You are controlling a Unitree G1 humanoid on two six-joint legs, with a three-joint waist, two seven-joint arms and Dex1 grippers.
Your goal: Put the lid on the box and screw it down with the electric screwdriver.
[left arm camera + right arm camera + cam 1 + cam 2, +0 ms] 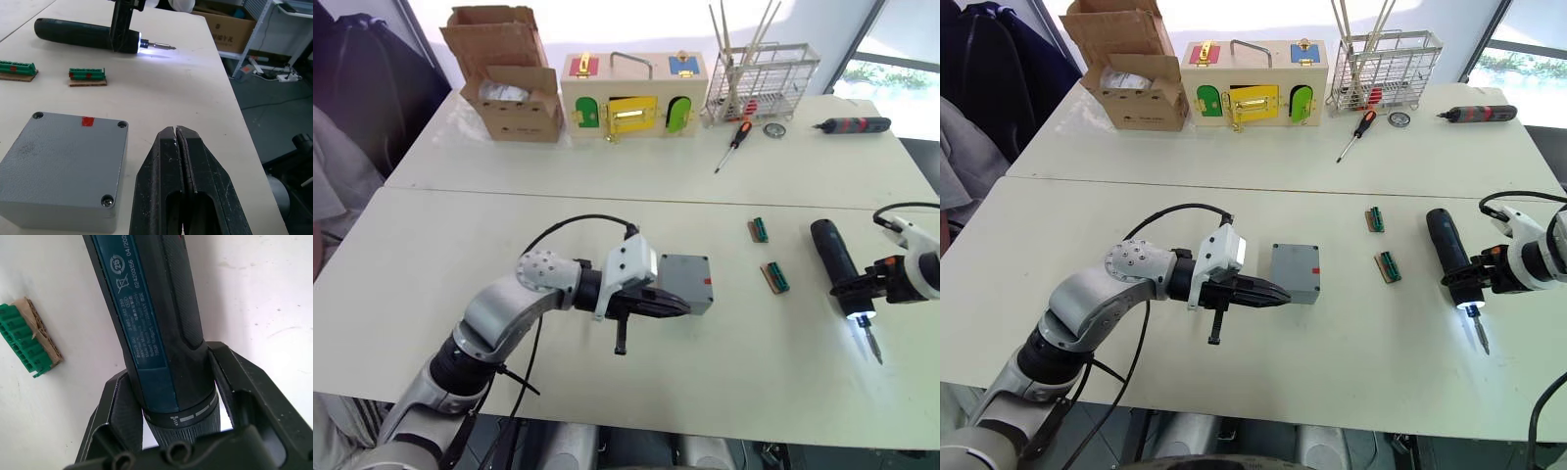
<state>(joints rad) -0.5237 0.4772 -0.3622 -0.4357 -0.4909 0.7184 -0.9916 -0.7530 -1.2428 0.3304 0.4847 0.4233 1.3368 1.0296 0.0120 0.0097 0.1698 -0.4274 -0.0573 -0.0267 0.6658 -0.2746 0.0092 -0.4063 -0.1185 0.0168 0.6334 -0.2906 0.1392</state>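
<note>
The grey box (685, 282) stands mid-table with the lid (63, 156) on top; screw heads show in its corners and a red mark at one edge. My left gripper (677, 307) is shut and empty, its tips close to the box. The electric screwdriver (830, 253), dark blue-black, lies on the table to the right with its work light lit and its bit (873, 345) pointing toward me. My right gripper (862, 287) is around it near the bit end, one finger (117, 411) on each side of the body.
Two green terminal blocks (759, 230) (775, 277) lie between the box and the electric screwdriver. At the back stand a cardboard box (509, 88), a wooden box with coloured doors (634, 98) and a wire rack (759, 78). A red-and-black hand screwdriver (736, 145) and a dark driver (852, 125) lie nearby.
</note>
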